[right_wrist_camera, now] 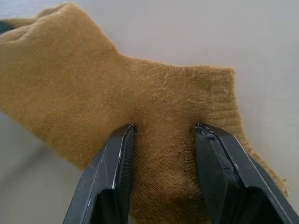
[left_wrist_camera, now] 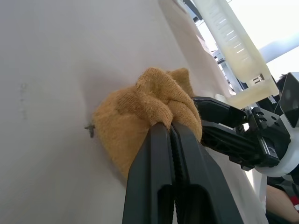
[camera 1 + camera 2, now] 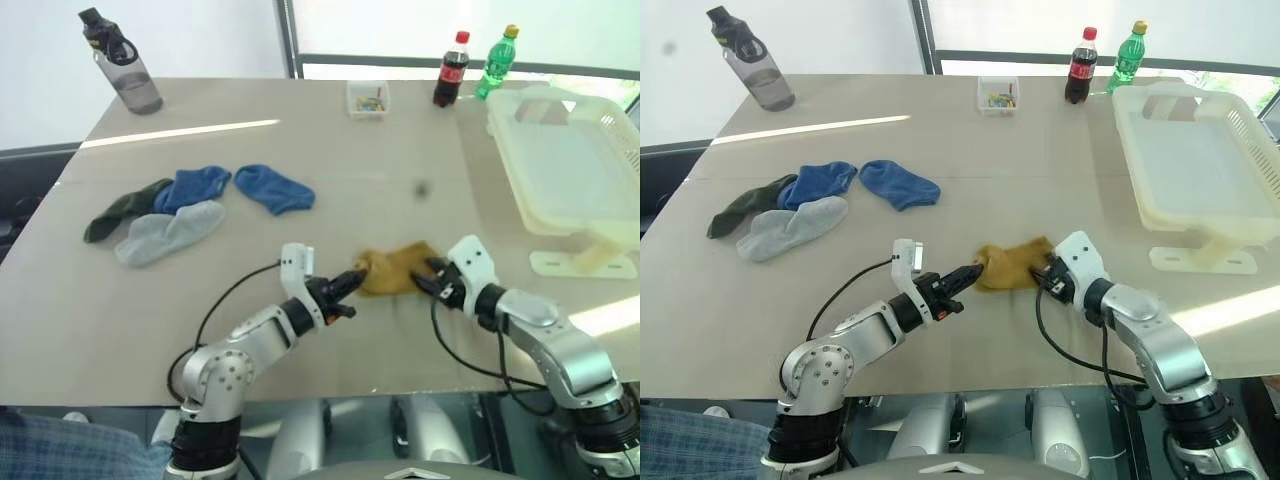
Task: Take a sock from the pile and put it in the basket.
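**Ana:** Near the front edge of the desk (image 3: 330, 180), what lies between the two arms?

**Ben:** A mustard-yellow sock (image 3: 395, 268), bunched up on the desk top. The left gripper (image 3: 352, 284) has its fingers pressed together on the sock's left end, with a fold of cloth pinched between the tips, which the left wrist view shows plainly.

**Ana:** And the right one?

**Ben:** The right gripper (image 1: 163, 130) meets the sock's other end. Its fingers (image 1: 114, 158) stand partly apart, one on either side of the ribbed cuff end, tips down on the cloth. They have not closed on it, so I would call them parted, not gripping.

**Ana:** Where is the rest of the pile?

**Ben:** Well apart, on the left half of the desk. Two blue socks (image 3: 272, 187) lie side by side, a dark green sock (image 3: 122, 208) sits at the far left, and a pale grey sock (image 3: 170, 232) lies just in front of them, touching the nearer blue one.

**Ana:** And the basket?

**Ben:** The white basket (image 3: 520, 160) stands at the far right, propped on a pale stand (image 3: 585, 262), beyond the right arm. I see no socks in it.

**Ana:** Anything else on the desk?

**Ben:** Along the far edge, a cola bottle (image 3: 451, 68) beside a green bottle (image 3: 497, 62), a small clear box (image 3: 367, 99) of coloured bits, and a grey water bottle (image 3: 122, 62) at the far left corner.
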You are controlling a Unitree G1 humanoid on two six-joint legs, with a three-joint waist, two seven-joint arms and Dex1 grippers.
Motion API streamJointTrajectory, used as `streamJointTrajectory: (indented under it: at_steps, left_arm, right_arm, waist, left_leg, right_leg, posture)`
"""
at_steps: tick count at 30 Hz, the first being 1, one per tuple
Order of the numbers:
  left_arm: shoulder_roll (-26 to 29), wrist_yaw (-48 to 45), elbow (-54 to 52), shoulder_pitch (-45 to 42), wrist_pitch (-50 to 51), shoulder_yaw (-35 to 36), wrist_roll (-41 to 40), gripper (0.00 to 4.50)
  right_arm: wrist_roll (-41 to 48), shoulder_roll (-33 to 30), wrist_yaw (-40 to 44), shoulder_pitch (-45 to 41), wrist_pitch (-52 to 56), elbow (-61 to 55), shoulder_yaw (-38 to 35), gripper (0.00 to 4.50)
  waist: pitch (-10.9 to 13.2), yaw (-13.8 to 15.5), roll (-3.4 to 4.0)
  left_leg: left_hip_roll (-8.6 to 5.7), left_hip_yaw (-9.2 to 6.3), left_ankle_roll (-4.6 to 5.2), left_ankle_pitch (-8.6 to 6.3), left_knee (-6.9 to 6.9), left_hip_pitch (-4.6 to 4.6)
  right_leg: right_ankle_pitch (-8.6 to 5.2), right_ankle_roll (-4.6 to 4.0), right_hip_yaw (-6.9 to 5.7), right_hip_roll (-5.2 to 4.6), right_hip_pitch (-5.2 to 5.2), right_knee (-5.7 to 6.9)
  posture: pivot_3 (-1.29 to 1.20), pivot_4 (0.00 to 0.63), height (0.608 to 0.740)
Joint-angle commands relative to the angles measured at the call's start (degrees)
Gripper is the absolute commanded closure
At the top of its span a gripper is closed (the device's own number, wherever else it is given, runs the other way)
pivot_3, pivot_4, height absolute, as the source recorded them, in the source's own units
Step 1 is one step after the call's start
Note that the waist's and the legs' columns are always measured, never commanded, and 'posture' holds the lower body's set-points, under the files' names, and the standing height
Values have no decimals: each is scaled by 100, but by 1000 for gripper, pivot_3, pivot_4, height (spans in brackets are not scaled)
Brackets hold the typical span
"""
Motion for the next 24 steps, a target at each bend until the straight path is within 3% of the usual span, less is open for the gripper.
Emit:
streamJointTrajectory:
  at_steps: [1,11,12,14,22,24]
  left_arm:
    - [-7,23,15,-115,-51,121,-6,4500]
    - [43,-47,-21,-77,-497,-114,693,4500]
    - [55,-66,-23,-76,-442,-117,679,4021]
    - [93,-126,-74,-48,-384,-133,670,3570]
    - [264,-297,-307,207,-211,53,433,35]
    - [372,-317,-288,200,-351,97,600,35]
  right_arm:
    - [-28,130,-89,49,168,87,-55,2432]
    - [-48,318,-124,140,360,-98,-10,2432]
    - [-50,323,-127,135,373,-108,-15,2397]
    - [-53,327,-124,128,389,-119,-25,2397]
    - [-97,385,-210,59,444,-52,-102,2397]
    - [-114,414,-278,82,487,-52,-137,2397]
  waist:
    - [-4,0,-5]
    - [-5,-3,-6]
    - [-5,-3,-6]
    - [-5,-4,-6]
    - [-6,-8,-7]
    - [-6,-9,-7]
  left_leg:
    - [0,0,0,0,0,3]
    - [2,4,0,0,-6,73]
    - [2,4,0,0,-6,73]
    - [2,5,0,0,-6,73]
    - [3,6,0,-1,-9,76]
    - [4,7,0,-1,-9,79]
  right_leg:
    - [0,0,0,0,4,0]
    - [-15,-25,3,0,72,-2]
    - [-15,-24,4,0,71,-2]
    - [-15,-24,5,0,71,-2]
    - [-16,-24,7,0,72,-3]
    - [-16,-23,7,0,72,-3]
  posture:
    - [0,150,740]
    - [0,150,740]
    - [0,150,740]
    - [0,150,740]
    - [0,150,740]
    - [0,150,740]
